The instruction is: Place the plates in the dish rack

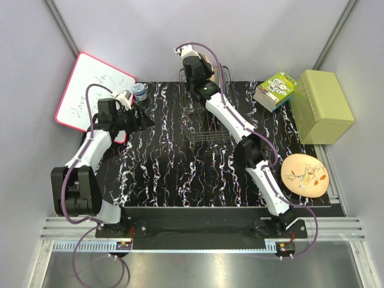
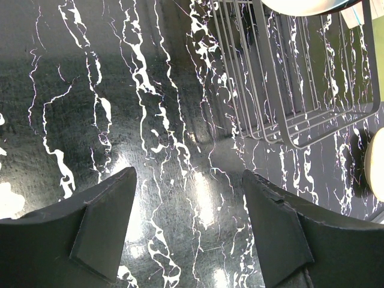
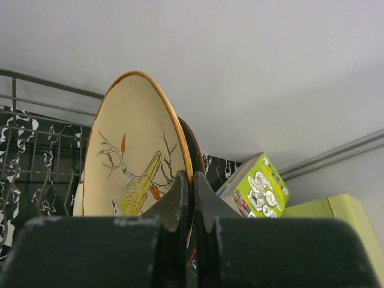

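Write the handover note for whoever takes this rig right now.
Left gripper: open and empty, over the table beside the dish rack.
Right gripper: shut on the rim of the orange-tan bird plate, held upright at the rack. Cannot tell whether it is seated in a slot.
Done: a pale plate stands at the rack's far end.
Left: set the held plate in a slot and release it, then load the second orange-tan plate, which lies flat on the table's right side.
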Available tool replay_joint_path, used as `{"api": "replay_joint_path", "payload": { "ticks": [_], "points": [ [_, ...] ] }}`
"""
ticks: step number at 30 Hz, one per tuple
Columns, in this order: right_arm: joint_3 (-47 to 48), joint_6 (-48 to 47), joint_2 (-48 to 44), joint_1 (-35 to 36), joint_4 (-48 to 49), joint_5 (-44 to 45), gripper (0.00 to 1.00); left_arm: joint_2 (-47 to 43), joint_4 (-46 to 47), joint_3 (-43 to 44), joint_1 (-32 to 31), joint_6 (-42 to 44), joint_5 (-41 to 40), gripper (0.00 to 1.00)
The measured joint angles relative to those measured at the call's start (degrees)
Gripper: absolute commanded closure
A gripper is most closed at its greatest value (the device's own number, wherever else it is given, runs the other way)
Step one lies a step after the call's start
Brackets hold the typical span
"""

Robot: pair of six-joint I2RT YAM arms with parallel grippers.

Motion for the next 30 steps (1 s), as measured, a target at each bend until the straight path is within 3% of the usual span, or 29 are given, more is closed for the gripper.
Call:
{"api": "replay_joint_path", "payload": {
  "ticks": [13,17,20,22,25,30],
  "points": [
    [-0.74,3.48,1.79,0.00,-2.69,-1.03,1.00,0.00,0.24,-0.07,0.44,0.00,0.17,0.23],
    [-0.74,3.61,3.61,0.04,-2.29,-1.05,0.95,-0.04,0.46,-0.50,0.98,0.00,0.17,0.23],
    [-1.27,3.80,4.72,0.04,-2.08,-1.05,0.78,-0.15,0.42,-1.29,1.51,0.04,0.17,0.23],
    [-2.21,3.39,4.72,0.07,-1.73,-0.63,0.59,-0.37,0.24,-1.86,1.86,0.07,0.17,0.23],
    [-2.69,2.91,4.70,0.04,-0.90,0.04,0.43,-0.90,0.13,-2.36,2.21,0.04,0.20,0.23],
    [-2.89,0.79,4.57,0.24,-0.52,0.55,0.35,-1.84,0.39,-2.58,2.27,0.02,0.20,0.18]
  ]
}}
